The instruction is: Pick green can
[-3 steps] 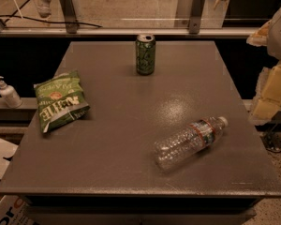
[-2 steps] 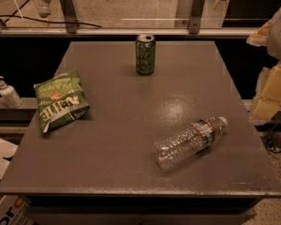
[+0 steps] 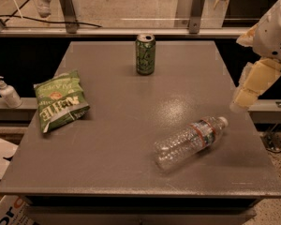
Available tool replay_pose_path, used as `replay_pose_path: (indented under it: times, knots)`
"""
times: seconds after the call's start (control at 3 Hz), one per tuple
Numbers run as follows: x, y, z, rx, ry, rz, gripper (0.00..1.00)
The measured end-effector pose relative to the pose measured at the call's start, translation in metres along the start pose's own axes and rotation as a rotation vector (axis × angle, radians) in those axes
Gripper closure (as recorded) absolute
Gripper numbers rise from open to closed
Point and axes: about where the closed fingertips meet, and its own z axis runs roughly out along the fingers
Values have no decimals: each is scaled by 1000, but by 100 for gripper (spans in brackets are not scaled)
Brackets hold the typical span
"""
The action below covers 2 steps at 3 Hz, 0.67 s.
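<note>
The green can (image 3: 145,54) stands upright near the far edge of the grey table (image 3: 117,139), a little right of its middle; it has green patterned sides and a silver top. My gripper (image 3: 241,102) hangs at the right edge of the view, over the table's right side. It is well to the right of the can and nearer to me, and touches nothing.
A flat green chip bag (image 3: 59,101) lies on the table's left side. A clear plastic bottle (image 3: 191,141) lies on its side at the front right, in front of the gripper and to its left. A white pump bottle (image 3: 8,92) stands on a ledge left of the table. A railing runs behind.
</note>
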Motion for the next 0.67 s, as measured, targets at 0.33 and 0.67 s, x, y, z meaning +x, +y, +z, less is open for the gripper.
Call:
replay_pose_path:
  times: [0.33,0.67]
  knots:
    - [-20,-25,28,8,-111,73,0]
    - [-41,-43,54,9,-216,148,0]
